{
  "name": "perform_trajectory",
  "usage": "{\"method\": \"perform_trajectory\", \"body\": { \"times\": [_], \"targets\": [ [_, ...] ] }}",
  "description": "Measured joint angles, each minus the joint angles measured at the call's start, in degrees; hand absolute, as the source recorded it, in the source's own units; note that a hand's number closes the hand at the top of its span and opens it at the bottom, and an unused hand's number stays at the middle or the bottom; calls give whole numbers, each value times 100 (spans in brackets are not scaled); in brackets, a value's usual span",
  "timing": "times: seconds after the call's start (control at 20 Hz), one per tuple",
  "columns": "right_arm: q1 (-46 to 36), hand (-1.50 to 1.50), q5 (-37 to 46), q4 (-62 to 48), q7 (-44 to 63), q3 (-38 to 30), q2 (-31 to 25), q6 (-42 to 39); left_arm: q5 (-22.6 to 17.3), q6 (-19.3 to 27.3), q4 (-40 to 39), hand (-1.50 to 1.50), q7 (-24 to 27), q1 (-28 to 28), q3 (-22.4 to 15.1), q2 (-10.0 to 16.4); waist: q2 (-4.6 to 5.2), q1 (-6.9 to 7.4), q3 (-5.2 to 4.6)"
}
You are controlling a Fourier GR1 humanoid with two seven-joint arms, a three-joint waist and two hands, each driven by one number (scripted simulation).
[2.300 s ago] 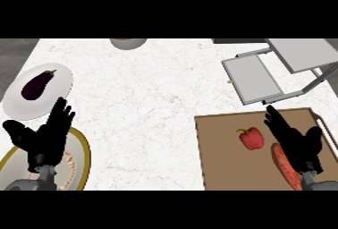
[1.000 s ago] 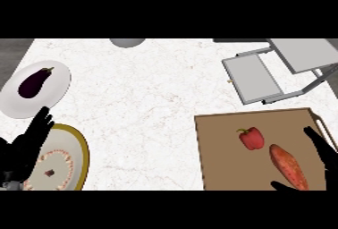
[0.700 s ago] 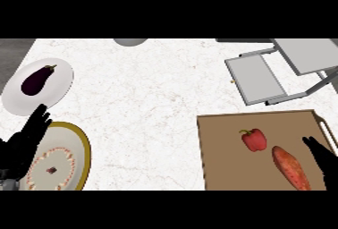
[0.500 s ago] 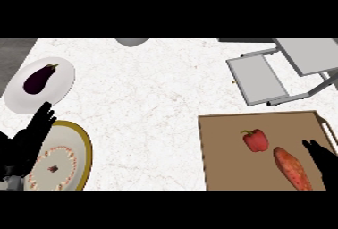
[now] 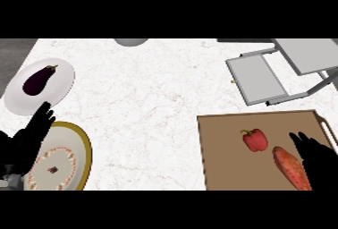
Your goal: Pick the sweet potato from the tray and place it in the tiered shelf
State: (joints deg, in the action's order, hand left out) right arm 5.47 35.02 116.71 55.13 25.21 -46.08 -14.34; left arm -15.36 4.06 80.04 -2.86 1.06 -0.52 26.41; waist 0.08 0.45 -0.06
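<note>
Sweet potato (image 5: 292, 167) is seen lying on the right part of the brown tray (image 5: 221, 172), just below and right of a red bell pepper (image 5: 255, 139), while the tiered shelf (image 5: 260, 80) is found well apart at the upper right. The right hand (image 5: 318, 156) is placed just beside the sweet potato, fingers straight and nothing grasped. The left hand (image 5: 26, 141) is shown open at the left, fingers up, overlapping a gold-rimmed plate (image 5: 78, 143) below a white plate (image 5: 20, 103) on which an eggplant (image 5: 40, 80) is laid.
</note>
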Motion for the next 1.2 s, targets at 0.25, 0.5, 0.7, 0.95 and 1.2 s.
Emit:
{"method": "perform_trajectory", "body": {
  "times": [0.25,0.5,0.7,0.95,1.2],
  "targets": [
    [-124,-150,255,-549,-280,-134,326,-218,111,-92,8,0,-108,-21,139,-84,-5,-25,4],
    [-65,-150,568,-1088,-696,-369,523,-256,270,-118,214,0,-155,145,200,-245,-10,-33,6],
    [53,-150,854,-1382,-1151,-542,663,-149,377,-230,132,0,-90,156,324,-328,-11,-44,6],
    [-87,-150,1124,-1840,-1668,-787,888,-135,568,-270,-89,0,-94,-84,427,-467,-9,-48,6],
    [-293,-150,1384,-2414,-2068,-1002,1200,-151,667,-399,-51,0,-143,-98,550,-545,-9,-39,6]
  ]
}}
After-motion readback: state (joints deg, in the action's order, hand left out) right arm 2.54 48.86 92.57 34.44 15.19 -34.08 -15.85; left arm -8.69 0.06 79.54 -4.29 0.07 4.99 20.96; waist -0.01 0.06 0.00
